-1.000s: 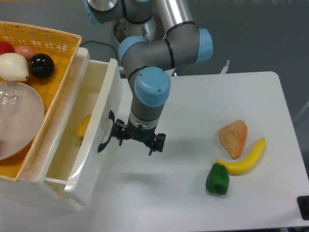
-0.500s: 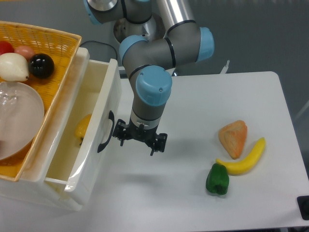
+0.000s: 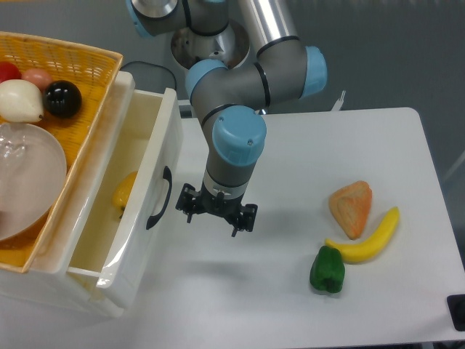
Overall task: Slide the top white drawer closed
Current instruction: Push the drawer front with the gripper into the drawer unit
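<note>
The top white drawer (image 3: pixel 149 185) stands pulled out at the left, its flat front panel facing the table and a curved black handle (image 3: pixel 159 198) on it. A yellow item (image 3: pixel 125 190) lies inside it. My gripper (image 3: pixel 216 214) hangs over the table just right of the handle, apart from it, fingers pointing down and open with nothing between them.
An orange wicker basket (image 3: pixel 87 87) with a glass bowl (image 3: pixel 25 178) and round fruits sits on top of the cabinet. On the right of the table lie an orange bread-like piece (image 3: pixel 351 207), a banana (image 3: pixel 367 240) and a green pepper (image 3: pixel 328 269).
My gripper has drawn away to the right from the drawer handle, a little lower in the view. The drawer stays open as before.
</note>
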Motion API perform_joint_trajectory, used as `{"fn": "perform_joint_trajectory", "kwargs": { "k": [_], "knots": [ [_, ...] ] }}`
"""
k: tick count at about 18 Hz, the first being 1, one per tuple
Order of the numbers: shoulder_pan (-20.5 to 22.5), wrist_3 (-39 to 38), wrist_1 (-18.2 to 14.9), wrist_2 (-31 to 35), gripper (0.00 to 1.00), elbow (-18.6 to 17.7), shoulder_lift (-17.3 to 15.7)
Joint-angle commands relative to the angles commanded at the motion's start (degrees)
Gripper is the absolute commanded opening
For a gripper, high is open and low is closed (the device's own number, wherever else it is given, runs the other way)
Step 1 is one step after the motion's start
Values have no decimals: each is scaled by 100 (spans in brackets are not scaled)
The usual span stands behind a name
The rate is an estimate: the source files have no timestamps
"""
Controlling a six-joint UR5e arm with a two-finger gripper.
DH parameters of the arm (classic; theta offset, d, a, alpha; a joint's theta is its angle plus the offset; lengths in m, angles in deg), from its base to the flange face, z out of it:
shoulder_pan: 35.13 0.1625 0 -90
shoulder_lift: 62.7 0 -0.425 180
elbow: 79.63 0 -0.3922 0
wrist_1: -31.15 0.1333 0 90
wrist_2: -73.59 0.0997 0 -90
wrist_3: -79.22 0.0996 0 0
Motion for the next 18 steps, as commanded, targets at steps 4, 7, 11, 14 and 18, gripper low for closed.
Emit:
{"fn": "perform_joint_trajectory", "kwargs": {
  "k": [4,7,11,14,18],
  "knots": [
    [-9,0,0,-9,100,0,0],
    [-79,-9,0,-26,100,0,-17],
    [-211,-26,0,-26,100,0,0],
    [-229,-18,0,-35,100,0,9],
    [-237,-18,0,-53,100,0,-17]
  ]
}}
